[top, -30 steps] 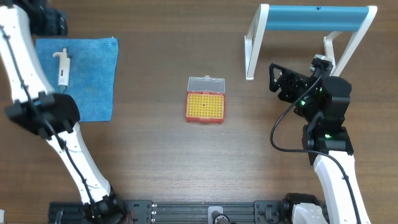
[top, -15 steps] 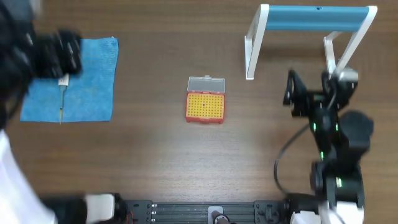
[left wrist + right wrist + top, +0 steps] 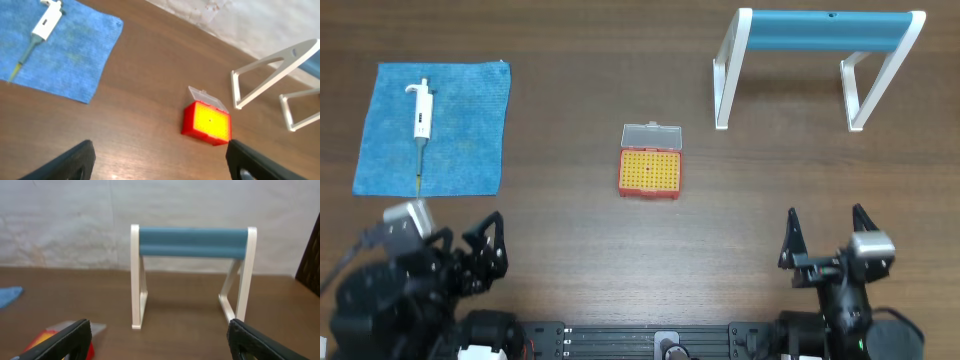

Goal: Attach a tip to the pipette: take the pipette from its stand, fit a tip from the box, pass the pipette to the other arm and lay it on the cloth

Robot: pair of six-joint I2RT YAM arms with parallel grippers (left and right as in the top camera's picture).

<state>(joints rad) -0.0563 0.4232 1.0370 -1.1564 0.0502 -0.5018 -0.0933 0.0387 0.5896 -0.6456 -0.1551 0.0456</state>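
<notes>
Both arms have pulled back since a second ago: the left gripper (image 3: 485,235), which was over the cloth, and the right gripper (image 3: 825,215), which was close to the stand, now sit on the base side of the tip box (image 3: 650,172), one well to its left and one well to its right. Each gripper has its fingers spread wide and holds nothing. The pipette (image 3: 420,112) lies flat on the blue cloth (image 3: 470,150), well to the left of the tip box, and its thin end seems to carry a yellowish tip. The white and blue stand (image 3: 825,30), beyond the box on its right, carries no pipette. I judge that the task is complete, because laying the pipette on the cloth was the last step, and nothing else on the surface (image 3: 570,250) seems to need handling.
</notes>
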